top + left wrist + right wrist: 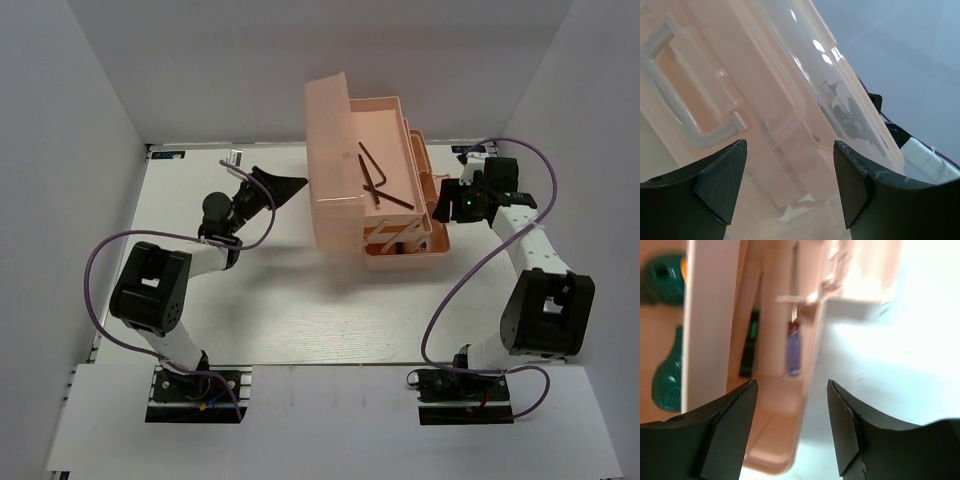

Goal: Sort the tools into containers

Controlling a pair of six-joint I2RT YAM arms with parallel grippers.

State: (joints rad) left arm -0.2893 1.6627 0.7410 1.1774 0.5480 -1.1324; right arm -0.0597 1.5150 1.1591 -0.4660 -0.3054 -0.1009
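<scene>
The salmon-pink toolbox (395, 255) stands open at the far middle, its lid (328, 150) raised on the left. Three dark hex keys (378, 182) lie in its upper tray. My left gripper (287, 184) is open and empty beside the lid's outer face; the left wrist view shows the lid handle (670, 95) past my open gripper (790, 182). My right gripper (443, 197) is open and empty at the box's right side. In the right wrist view my gripper (792, 425) faces a lower tray holding a dark-handled (749, 347) and a blue-handled precision screwdriver (793, 352). Two green-handled screwdrivers (667, 377) lie further left.
White walls close in the table (260, 320) at the left, right and back. Purple cables (95, 270) loop from both arms. A small white tag (234, 157) is on the left arm's cable near the wrist.
</scene>
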